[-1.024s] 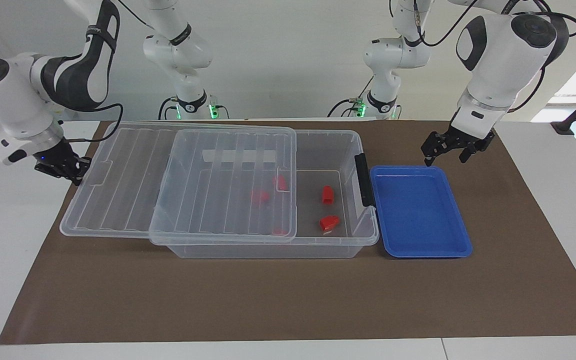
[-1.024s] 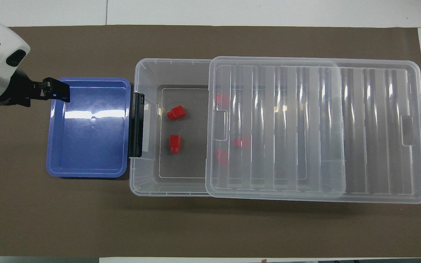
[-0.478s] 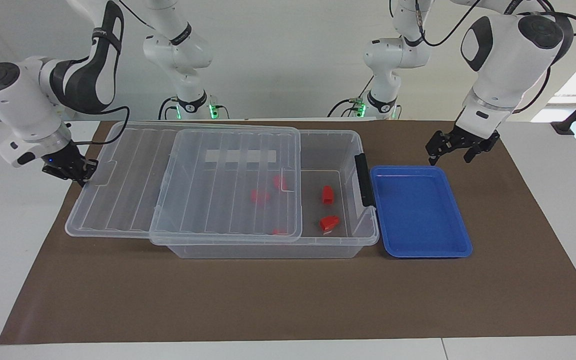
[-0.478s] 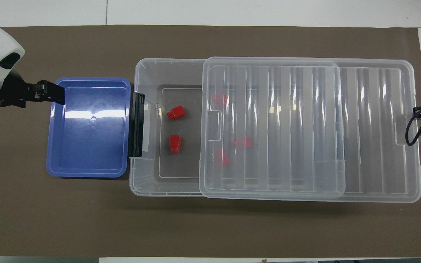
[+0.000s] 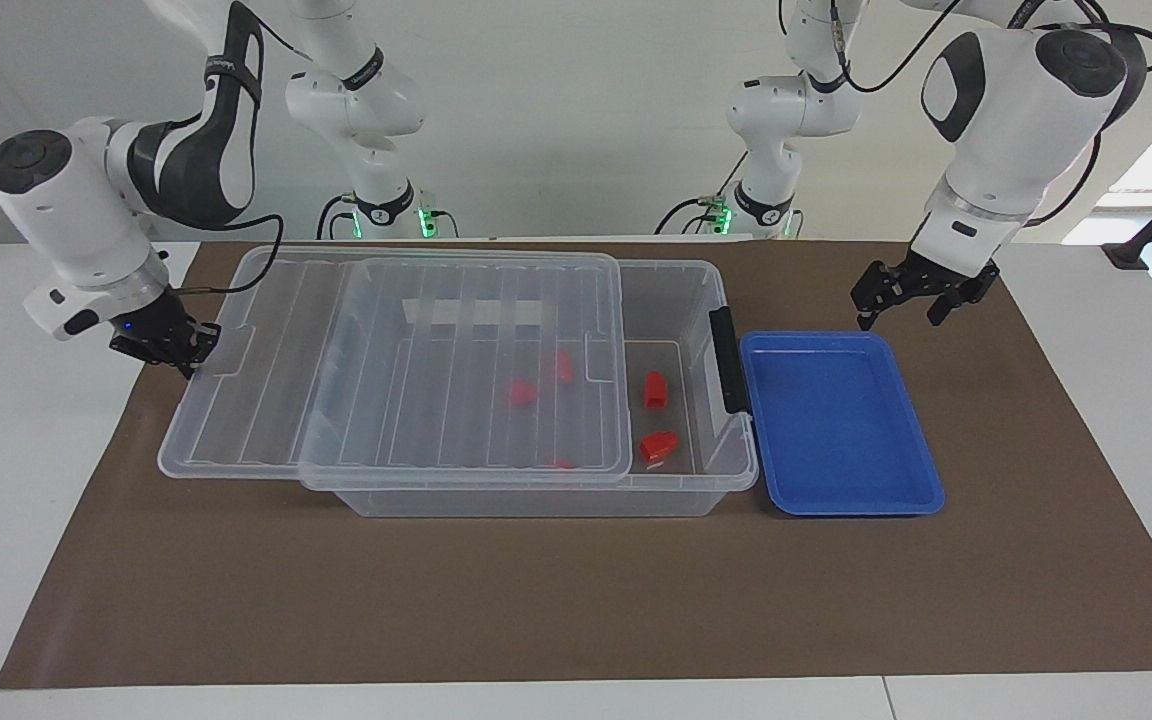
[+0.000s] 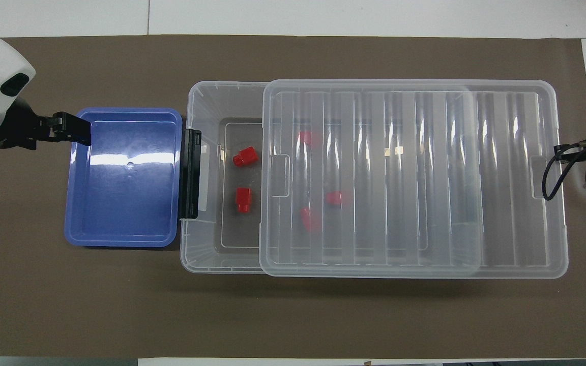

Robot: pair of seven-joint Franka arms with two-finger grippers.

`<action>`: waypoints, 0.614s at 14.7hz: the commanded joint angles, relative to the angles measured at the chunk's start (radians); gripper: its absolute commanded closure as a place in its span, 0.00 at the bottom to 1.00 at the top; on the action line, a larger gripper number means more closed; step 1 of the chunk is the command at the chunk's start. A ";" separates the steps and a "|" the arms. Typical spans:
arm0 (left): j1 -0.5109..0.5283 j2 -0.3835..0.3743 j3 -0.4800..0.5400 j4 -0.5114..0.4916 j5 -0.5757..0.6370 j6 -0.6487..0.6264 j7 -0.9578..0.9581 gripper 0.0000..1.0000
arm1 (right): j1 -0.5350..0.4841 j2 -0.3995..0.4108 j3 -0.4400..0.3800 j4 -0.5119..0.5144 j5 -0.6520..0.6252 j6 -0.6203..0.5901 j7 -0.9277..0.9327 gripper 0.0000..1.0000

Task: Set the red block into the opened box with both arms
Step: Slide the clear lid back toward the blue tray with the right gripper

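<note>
Small red plastic blocks (image 5: 658,445) all in clear bin (image 5: 536,500), blue tray (image 5: 841,425) empty; closed right gripper (image 5: 186,352) at lid (image 5: 386,370) edge, left gripper (image 5: 911,300) spread, idle.

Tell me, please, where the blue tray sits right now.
The blue tray rests on the brown mat at the left arm's end of the table, right beside the box at its black latch. The left gripper hovers by the tray's nearer corner.

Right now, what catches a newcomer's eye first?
The big clear box mid-table, its ribbed lid slid partway off toward the right arm's end, with red blocks inside. Beside its black latch sits an empty blue tray. The shut right gripper is at the lid's end; the left gripper hangs open by the tray's edge.
</note>
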 commanded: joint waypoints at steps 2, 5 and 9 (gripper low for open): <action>0.017 -0.044 -0.006 -0.043 0.002 0.015 0.016 0.00 | 0.041 -0.030 0.005 -0.041 0.020 -0.002 0.075 1.00; 0.018 -0.045 -0.007 -0.043 -0.001 0.038 0.019 0.00 | 0.043 -0.039 0.008 -0.061 0.022 -0.001 0.109 1.00; 0.018 -0.047 -0.007 -0.044 -0.006 0.035 0.048 0.00 | 0.043 -0.049 0.020 -0.080 0.051 -0.001 0.136 1.00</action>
